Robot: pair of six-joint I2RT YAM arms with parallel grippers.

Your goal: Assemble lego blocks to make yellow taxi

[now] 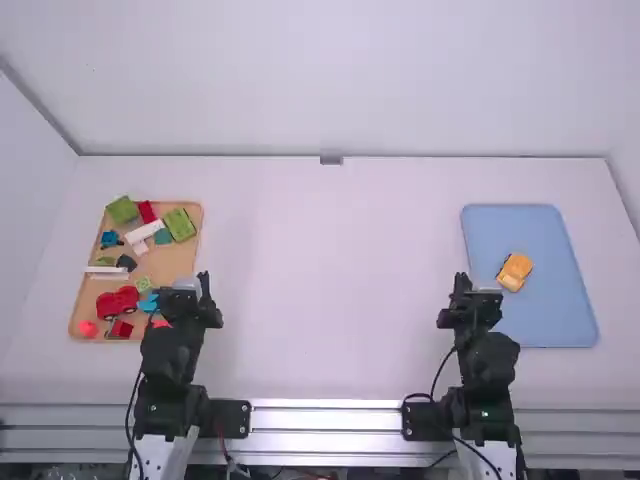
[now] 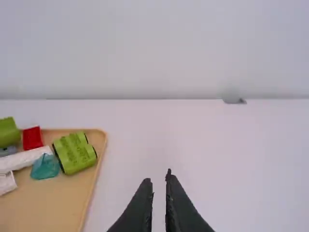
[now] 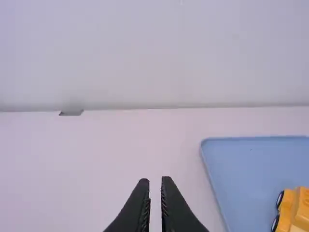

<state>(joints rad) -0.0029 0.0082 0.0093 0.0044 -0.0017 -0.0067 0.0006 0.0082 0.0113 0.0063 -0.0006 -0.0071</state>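
An assembled yellow car (image 1: 515, 271) rests on the blue tray (image 1: 548, 230) at the right; in the right wrist view the yellow car (image 3: 293, 210) has dark wheels on its near side. My left gripper (image 1: 190, 300) is beside the wooden tray (image 1: 170, 262); the left gripper (image 2: 160, 181) is shut with nothing between its fingers. My right gripper (image 1: 474, 300) is left of the blue tray, and the right gripper (image 3: 155, 183) is also shut and holds nothing.
The wooden tray carries several loose parts: green blocks (image 1: 180, 224), a white bar (image 1: 144, 232), a red car-shaped piece (image 1: 117, 302) and a pink round piece (image 1: 87, 328). A small grey fitting (image 1: 331, 158) sits at the table's back edge.
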